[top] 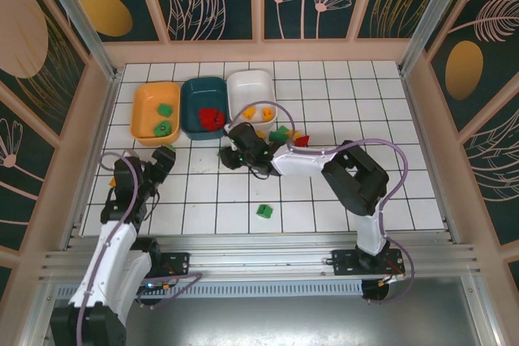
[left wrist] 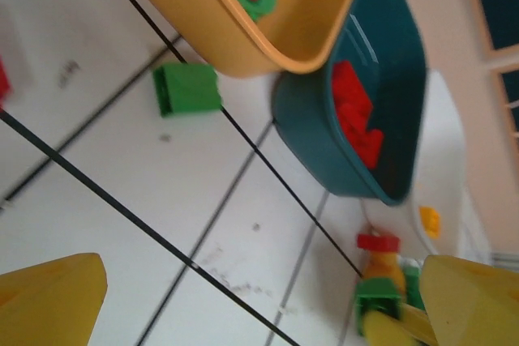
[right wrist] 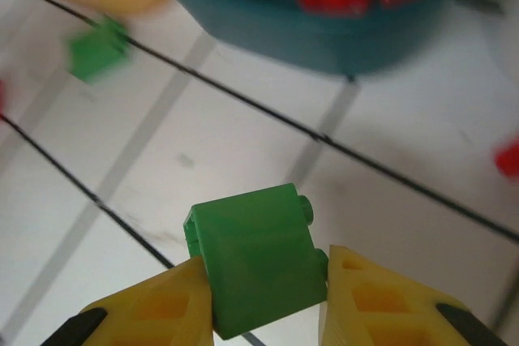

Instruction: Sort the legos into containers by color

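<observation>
My right fingers [top: 233, 155] sit low over the counter [top: 340, 119], just in front of the teal tray [top: 203, 95]. My left fingers [top: 161, 160] hover near the front edge of the orange tray [top: 144, 103]. From above I cannot tell how either pair stands. The trays stand side by side at the far left: orange, teal, then the white tray [top: 251, 83]. Green bricks [top: 165, 109] lie in the orange one and red bricks [top: 212, 117] in the teal. A yellow piece [top: 263, 111] sits at the near end of the white one. A heap of mixed bricks [top: 284, 134] lies just to the right of my right fingers. A lone green brick [top: 264, 211] sits well apart, nearer my arm bases.

Through my left wrist camera, my left fingers are spread wide with nothing between them. A stray green brick [left wrist: 188, 89] lies on the counter just beside the orange tray's wall. Past it the teal tray holds its red bricks, and the white tray stands behind.

Through my right wrist camera, my right fingers pinch a studded green brick [right wrist: 259, 257], one finger on each side. It hangs over a dark tile line. Beyond it the teal tray's wall is blurred, with red showing inside.
</observation>
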You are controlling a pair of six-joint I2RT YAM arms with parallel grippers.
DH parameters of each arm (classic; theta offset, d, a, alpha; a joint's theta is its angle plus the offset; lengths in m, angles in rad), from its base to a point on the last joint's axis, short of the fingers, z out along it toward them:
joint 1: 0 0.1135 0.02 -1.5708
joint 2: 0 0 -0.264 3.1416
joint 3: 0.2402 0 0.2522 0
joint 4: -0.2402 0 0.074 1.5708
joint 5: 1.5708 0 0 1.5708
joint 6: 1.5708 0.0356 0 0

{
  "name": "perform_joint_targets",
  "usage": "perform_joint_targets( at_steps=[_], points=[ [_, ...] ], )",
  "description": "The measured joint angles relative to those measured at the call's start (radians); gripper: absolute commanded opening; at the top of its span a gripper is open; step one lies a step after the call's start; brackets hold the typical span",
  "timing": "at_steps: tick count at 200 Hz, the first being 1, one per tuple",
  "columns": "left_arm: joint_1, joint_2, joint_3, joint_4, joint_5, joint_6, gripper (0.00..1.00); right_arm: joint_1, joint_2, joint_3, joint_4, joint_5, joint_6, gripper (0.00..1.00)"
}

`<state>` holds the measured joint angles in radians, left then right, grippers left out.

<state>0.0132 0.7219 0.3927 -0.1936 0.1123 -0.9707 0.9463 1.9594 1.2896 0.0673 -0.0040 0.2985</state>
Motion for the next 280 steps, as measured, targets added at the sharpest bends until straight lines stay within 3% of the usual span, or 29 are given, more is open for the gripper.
perform_joint_targets(
  at_steps=[37,83,141,158,171,185,245,280],
  points=[
    [0.025,0.084,0.098,-0.065,-0.097,0.051,0.98,0.031,0.117,0.291,0.041,-0.044,-0.001,0.27],
    [0.060,0.133,0.116,-0.071,-0.061,0.070,0.99,0.031,0.357,0.605,0.031,-0.080,-0.043,0.27],
    [0.060,0.085,0.158,-0.102,-0.042,0.087,0.99,0.023,0.585,0.936,-0.084,-0.103,-0.119,0.28],
    [0.060,0.072,0.160,-0.104,-0.038,0.088,0.98,0.021,0.647,1.055,-0.128,-0.103,-0.137,0.37],
    [0.060,0.068,0.160,-0.108,-0.029,0.088,0.99,0.019,0.692,1.149,-0.165,-0.103,-0.151,0.63],
    [0.060,0.067,0.160,-0.111,-0.016,0.089,0.99,0.017,0.724,1.211,-0.197,-0.092,-0.159,0.69],
    [0.060,0.018,0.160,-0.122,0.005,0.087,0.98,-0.006,0.710,1.175,-0.230,-0.045,-0.164,0.64],
    [0.060,-0.044,0.151,-0.100,0.001,0.084,0.94,-0.017,0.509,0.840,-0.180,-0.007,-0.162,0.64]
  ],
)
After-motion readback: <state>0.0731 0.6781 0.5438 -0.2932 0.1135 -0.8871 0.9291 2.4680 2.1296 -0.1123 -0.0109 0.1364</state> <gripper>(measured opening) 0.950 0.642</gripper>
